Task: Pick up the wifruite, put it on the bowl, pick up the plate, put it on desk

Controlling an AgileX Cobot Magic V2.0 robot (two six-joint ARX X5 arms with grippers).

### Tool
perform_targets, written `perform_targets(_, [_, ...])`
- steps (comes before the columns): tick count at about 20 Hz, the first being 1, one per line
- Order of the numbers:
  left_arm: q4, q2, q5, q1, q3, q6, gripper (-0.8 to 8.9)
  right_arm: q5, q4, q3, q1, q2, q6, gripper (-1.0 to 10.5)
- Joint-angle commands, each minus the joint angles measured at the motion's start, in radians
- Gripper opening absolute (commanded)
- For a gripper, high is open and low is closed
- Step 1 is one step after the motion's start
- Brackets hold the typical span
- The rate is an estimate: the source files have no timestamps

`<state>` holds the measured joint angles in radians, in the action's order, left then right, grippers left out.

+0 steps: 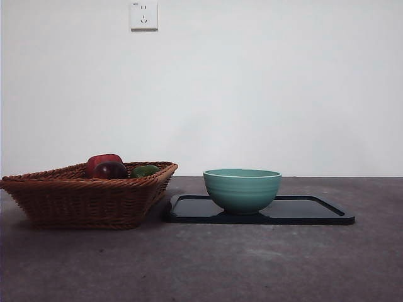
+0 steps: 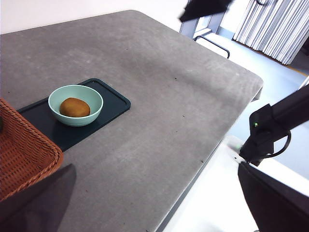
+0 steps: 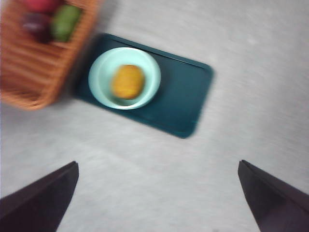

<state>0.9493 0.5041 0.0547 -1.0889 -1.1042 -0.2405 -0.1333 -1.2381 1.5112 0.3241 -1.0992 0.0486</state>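
The golden-brown wifruite (image 2: 75, 107) (image 3: 128, 81) lies inside the mint-green bowl (image 1: 242, 189) (image 2: 77, 121) (image 3: 101, 77); the front view hides it behind the bowl's wall. The bowl stands on a flat black rectangular tray (image 1: 315, 211) (image 2: 113, 104) (image 3: 178, 101), the one plate-like thing in view, which rests on the dark grey desk (image 1: 220, 264) (image 2: 159, 87). My left gripper (image 2: 156, 165) is open and empty, high and well off to the side of the bowl. My right gripper (image 3: 158, 163) is open and empty, high above the desk beside the tray; its view is blurred. Neither gripper shows in the front view.
A brown wicker basket (image 1: 82, 198) (image 2: 24, 150) (image 3: 34, 67) touches the tray's side and holds a red fruit (image 1: 104, 162), a dark purple fruit (image 1: 111, 170) and a green fruit (image 1: 145, 170) (image 3: 65, 21). Another black arm (image 2: 270, 125) hangs past the desk's edge.
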Motion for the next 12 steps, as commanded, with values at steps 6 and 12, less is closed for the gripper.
perform_targets(6, [-0.008, 0.004, 0.021, -0.011, -0.018, 0.016, 6.88, -0.027, 0.043, -0.357, 0.072, 0.452, 0.057, 6.2])
perform_targets(12, [-0.009, 0.004, 0.036, -0.011, -0.018, 0.019, 6.88, -0.024, 0.04, -0.421, 0.072, 0.643, 0.1, 6.2])
